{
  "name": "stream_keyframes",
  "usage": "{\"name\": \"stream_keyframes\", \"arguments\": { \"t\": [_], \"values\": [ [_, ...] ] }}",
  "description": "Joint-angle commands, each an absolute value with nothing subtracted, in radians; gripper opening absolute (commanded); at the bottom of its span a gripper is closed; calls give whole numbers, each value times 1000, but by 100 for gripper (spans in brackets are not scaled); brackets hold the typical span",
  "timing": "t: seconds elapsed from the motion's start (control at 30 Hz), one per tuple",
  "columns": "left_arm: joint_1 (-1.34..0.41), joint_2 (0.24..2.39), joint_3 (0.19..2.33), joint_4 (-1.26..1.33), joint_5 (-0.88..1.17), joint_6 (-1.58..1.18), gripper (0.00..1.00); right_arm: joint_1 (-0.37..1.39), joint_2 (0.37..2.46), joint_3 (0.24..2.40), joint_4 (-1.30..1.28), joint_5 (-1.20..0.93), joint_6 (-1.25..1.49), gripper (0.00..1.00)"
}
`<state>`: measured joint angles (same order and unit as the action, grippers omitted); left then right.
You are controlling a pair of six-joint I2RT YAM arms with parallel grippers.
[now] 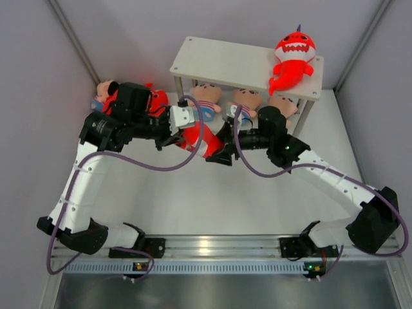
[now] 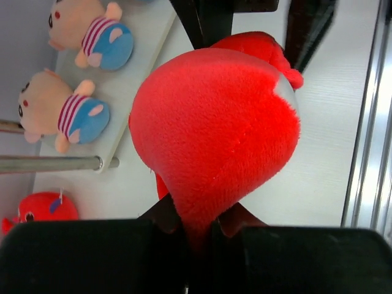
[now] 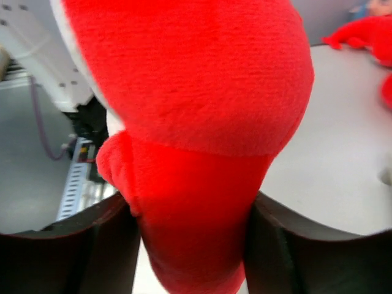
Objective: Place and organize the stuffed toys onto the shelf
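Note:
A red shark (image 1: 195,140) hangs above the table in front of the shelf (image 1: 219,61), between my grippers. My left gripper (image 1: 183,133) is shut on a thin end of it (image 2: 199,229); its body fills the left wrist view (image 2: 214,122). My right gripper (image 1: 217,149) is opening around its other end (image 3: 193,245), a finger (image 3: 104,251) on each side of the shark (image 3: 196,92). Another red shark (image 1: 293,59) sits on the shelf's top tier at the right. Three striped dolls (image 1: 207,98) lie side by side on the lower tier.
A third red shark (image 1: 156,100) and a doll (image 1: 103,90) lie on the table left of the shelf, behind my left arm. That shark (image 2: 40,211) shows past the shelf's silver leg (image 2: 55,163). Grey walls close in both sides.

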<state>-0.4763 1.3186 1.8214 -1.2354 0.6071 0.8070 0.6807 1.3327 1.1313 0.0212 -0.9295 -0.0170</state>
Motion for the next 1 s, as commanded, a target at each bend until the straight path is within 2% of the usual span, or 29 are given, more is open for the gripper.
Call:
{"name": "stream_keyframes", "arguments": {
  "t": [0.0,0.03,0.07,0.1,0.13,0.17,0.2,0.33,0.43,0.6,0.7,0.73,0.8,0.93,0.97],
  "values": [
    [-489,1408,1882,-1198,473,594,0,722,1215,1128,66,-612,-73,60],
    [-489,1436,1938,-1198,424,480,0,739,1177,1105,58,-325,-104,66],
    [-488,1465,1956,-1201,387,432,0,759,1092,1045,66,-189,-183,76],
    [-488,1500,1971,-1201,338,396,0,814,1050,1010,86,-73,-234,80],
    [-486,1512,1982,-1203,334,365,0,849,1005,970,115,142,-289,84],
    [-486,1519,1991,-1200,340,318,0,889,933,881,159,226,-396,91],
    [-486,1528,1994,-1198,351,292,0,973,904,838,245,350,-434,91],
    [-486,1542,1973,-1200,380,146,0,1147,856,596,627,579,-491,91],
    [-485,1522,1936,-1201,454,130,0,1183,943,528,725,584,-489,95],
    [-486,1500,1933,-1203,472,135,0,1160,1152,636,721,617,-468,100],
    [-485,1490,1916,-1201,482,137,0,1059,1172,664,700,591,-310,99],
    [-485,1488,1901,-1201,483,138,0,1028,1160,660,692,512,-213,99],
    [-485,1482,1890,-1201,485,137,0,971,1140,652,693,445,-169,97],
    [-486,1488,1901,-1201,521,133,0,969,1158,675,670,398,-167,93],
    [-486,1494,1914,-1203,528,132,0,969,1173,683,663,381,-167,89]
  ]
}}
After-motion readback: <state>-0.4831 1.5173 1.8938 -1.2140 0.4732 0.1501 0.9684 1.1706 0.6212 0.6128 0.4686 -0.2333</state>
